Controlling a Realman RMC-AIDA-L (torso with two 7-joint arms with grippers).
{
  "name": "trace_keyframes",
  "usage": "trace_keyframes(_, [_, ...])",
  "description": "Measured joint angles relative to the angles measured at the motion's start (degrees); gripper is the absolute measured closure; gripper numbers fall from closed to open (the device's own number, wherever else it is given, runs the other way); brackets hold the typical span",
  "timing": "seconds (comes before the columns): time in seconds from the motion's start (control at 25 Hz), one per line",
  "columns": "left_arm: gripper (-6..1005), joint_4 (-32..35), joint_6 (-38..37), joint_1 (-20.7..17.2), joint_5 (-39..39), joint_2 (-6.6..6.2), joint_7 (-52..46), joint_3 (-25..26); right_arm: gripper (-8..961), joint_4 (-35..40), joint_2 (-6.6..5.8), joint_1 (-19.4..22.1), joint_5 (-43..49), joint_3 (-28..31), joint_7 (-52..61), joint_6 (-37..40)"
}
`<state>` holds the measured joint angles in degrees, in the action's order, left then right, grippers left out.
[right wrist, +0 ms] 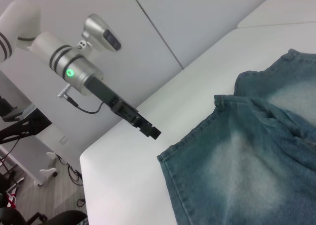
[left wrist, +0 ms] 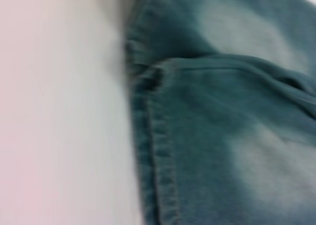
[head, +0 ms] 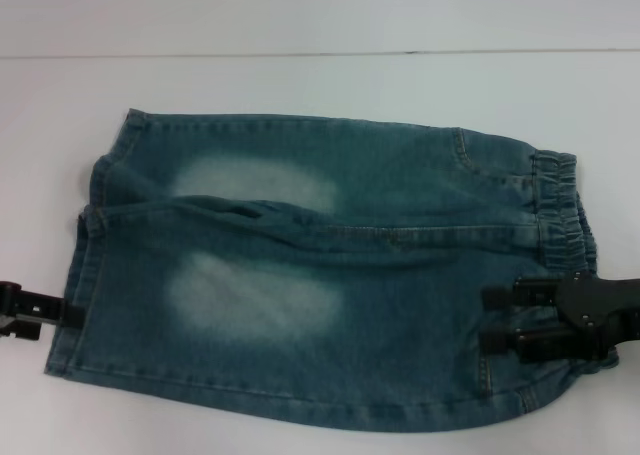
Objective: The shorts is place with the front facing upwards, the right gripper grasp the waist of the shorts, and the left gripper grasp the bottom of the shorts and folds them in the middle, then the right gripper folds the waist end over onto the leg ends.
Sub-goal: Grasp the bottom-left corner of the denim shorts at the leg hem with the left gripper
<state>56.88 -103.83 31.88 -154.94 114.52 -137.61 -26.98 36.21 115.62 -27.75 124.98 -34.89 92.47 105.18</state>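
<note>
Blue denim shorts lie flat on the white table, front up, with pale faded patches on both legs. The elastic waist points right and the leg ends point left. My right gripper is open over the near part of the waist end, its two black fingers spread above the denim. My left gripper sits at the near leg's hem, just off the cloth. In the right wrist view the left gripper hovers beside the shorts. The left wrist view shows the shorts at the hem seam, close up.
The white table extends behind and to the left of the shorts. Its near edge is out of the head view. Beyond the table's left end, the right wrist view shows floor with dark stands.
</note>
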Motion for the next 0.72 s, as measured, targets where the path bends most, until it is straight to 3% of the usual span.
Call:
trace_keyframes(0.28, [215,-2.27,4.52,0.86,-2.22,-0.03,-4.31,-1.21,98,0.00,-0.14,-0.06,0.00,0.00,-0.01,-0.34])
trace_keyframes(0.72, [215,-2.43,6.16,1.17,-3.87,0.98,-6.81,-6.55,98,0.00,-0.21,-0.15,0.00,0.00,-0.01,-1.02])
